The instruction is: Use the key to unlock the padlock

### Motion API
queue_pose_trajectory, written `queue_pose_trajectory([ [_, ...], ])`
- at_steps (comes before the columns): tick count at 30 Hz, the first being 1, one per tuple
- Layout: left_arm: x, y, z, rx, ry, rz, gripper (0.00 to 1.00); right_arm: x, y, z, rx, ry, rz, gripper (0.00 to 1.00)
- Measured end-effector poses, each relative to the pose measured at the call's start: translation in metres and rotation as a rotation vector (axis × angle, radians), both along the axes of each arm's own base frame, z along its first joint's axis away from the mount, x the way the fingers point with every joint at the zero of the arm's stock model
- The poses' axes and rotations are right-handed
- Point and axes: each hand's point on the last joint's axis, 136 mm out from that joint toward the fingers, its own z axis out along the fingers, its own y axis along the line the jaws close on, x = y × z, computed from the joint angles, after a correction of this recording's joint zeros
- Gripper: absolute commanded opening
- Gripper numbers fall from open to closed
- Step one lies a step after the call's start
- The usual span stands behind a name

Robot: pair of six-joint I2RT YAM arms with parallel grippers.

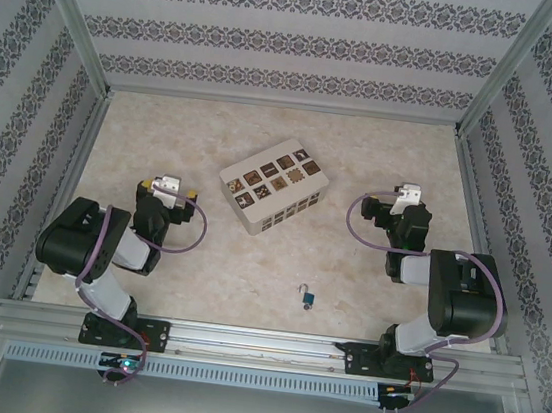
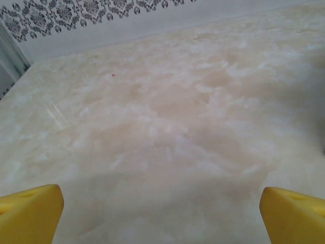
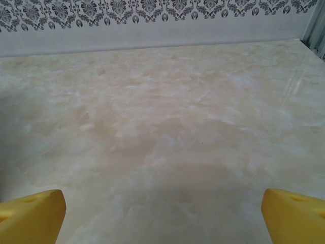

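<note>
The padlock lay flat on the counter near its front edge, between my two arms and closer to the right one. It was a tiny thing with a blue-teal body and a thin silver shackle pointing up and left. Any marking on it was too small to read. I could not tell the key apart from the grey metal at the shackle.

Further back, well apart from the padlock, sat a cream box, rectangular and turned at an angle. Its top carried two rows of dark brown square tiles with pale figures I could not make out, and its side wall was printed with small dark squares.

My left claw was released. Its yellow fingertips, smooth and blocky, sat wide apart over bare counter. My right claw was spread just as wide, grasping nothing.

The counter was a glossy, cloudy cream marble pattern. Pale walls with bands of dark damask ornament stood around it, and a ribbed aluminium rail ran along the near edge.
</note>
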Motion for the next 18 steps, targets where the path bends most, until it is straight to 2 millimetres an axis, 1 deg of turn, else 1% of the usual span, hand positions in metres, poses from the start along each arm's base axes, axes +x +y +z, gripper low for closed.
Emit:
queue_pose_trajectory([
  [2,0.003,-0.001,0.003,-0.011,-0.009,-0.006,0.99,0.000,0.000,0.000,0.000,0.000,0.000,0.98],
  [4,0.011,0.001,0.009,-0.026,-0.011,0.002,0.99,0.000,0.000,0.000,0.000,0.000,0.000,0.98],
  [7,0.031,0.011,0.022,-0.070,-0.018,0.022,0.99,0.000,0.000,0.000,0.000,0.000,0.000,0.98],
  [9,0.040,0.021,0.030,-0.096,-0.030,0.041,0.99,0.000,0.000,0.000,0.000,0.000,0.000,0.98],
  [11,0.040,0.026,0.030,-0.111,-0.023,0.050,0.99,0.000,0.000,0.000,0.000,0.000,0.000,0.98],
  [14,0.038,0.023,0.021,-0.125,0.015,0.043,0.99,0.000,0.000,0.000,-0.002,0.000,0.000,0.98],
  [18,0.037,0.023,0.016,-0.135,0.033,0.046,0.99,0.000,-0.001,-0.002,-0.004,0.007,-0.008,0.98],
])
